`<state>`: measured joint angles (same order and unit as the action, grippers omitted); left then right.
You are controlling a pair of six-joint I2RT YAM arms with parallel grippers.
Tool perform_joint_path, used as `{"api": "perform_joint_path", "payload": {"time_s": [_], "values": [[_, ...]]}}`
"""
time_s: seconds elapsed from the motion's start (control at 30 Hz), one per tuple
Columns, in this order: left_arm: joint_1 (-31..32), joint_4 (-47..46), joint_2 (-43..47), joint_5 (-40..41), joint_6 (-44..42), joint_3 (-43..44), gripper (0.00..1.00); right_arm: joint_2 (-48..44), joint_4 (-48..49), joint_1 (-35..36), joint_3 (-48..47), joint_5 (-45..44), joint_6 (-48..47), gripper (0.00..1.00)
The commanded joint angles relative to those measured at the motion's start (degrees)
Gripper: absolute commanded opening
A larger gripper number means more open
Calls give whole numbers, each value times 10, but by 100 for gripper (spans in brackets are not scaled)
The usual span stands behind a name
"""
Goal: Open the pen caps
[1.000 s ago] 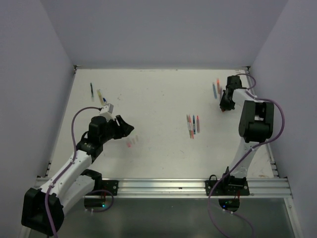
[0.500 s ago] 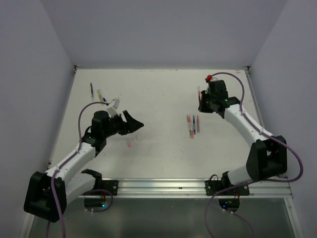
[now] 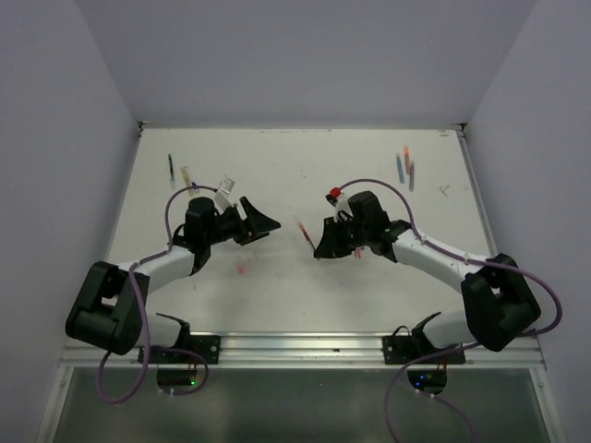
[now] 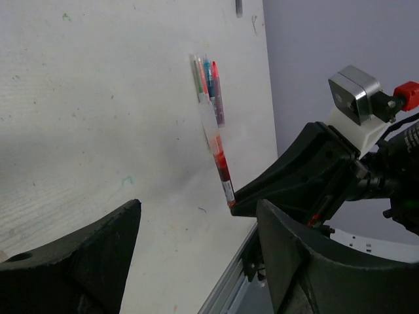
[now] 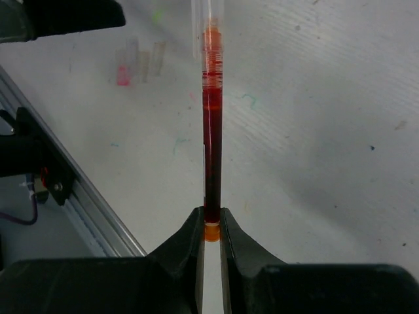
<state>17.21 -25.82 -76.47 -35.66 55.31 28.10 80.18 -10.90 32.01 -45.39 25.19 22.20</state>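
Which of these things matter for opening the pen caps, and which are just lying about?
In the job: red pen in the right gripper, its clear cap, the open left gripper, pen cluster on the table, pens far right.
Lying about: loose caps, pens far left.

Mid-table, the left gripper (image 3: pixel 262 229) and the right gripper (image 3: pixel 319 250) are facing each other, with a pen (image 3: pixel 306 236) sticking out from the right gripper's jaws toward the left one. Loose pen caps (image 3: pixel 242 268) are lying on the table (image 3: pixel 305 175) just in front of the left gripper. The far-left pens (image 3: pixel 173 166) and far-right pens (image 3: pixel 404 166) are lying near the back corners
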Motion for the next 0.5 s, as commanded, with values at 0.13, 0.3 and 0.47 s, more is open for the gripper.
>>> {"api": "perform_joint_path", "payload": {"time_s": [0.13,0.3,0.47], "values": [[4,-104,-64,-28,49,18,73,-10,102,47,5,56,47,0],[5,-125,-86,-30,65,21,73,2,106,67,-1,55,55,0],[6,-147,-86,-28,91,18,71,24,122,84,-2,47,56,0]]}}
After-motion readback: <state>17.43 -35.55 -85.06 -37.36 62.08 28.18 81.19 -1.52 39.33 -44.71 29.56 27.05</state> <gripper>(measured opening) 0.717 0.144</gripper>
